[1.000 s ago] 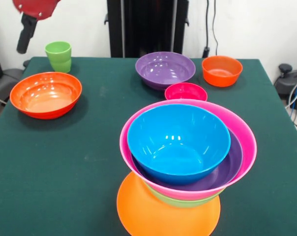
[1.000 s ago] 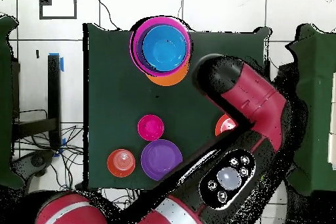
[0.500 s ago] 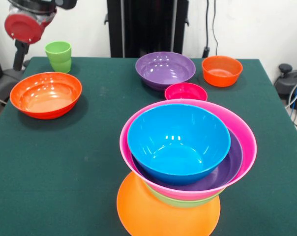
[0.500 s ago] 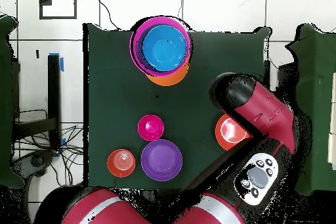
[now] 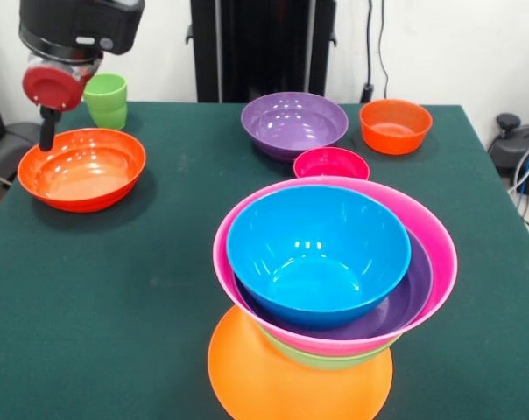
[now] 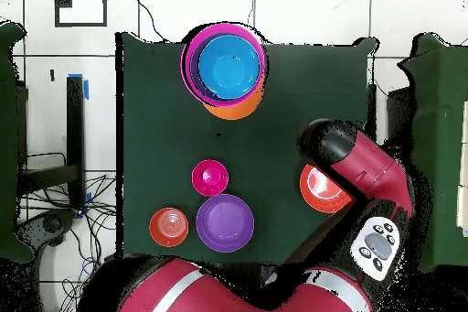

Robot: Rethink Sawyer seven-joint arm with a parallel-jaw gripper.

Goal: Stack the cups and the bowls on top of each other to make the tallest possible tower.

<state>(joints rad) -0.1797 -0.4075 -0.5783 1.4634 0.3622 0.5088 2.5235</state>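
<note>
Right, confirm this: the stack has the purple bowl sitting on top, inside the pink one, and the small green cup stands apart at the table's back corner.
Not quite. The front view shows the blue bowl on top of the stack; a purple bowl lies under it, inside the pink bowl. The green cup does stand apart at the back corner.

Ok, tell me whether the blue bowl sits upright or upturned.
Upright: the blue bowl shows its open hollow facing up, nested in the purple bowl.
</note>
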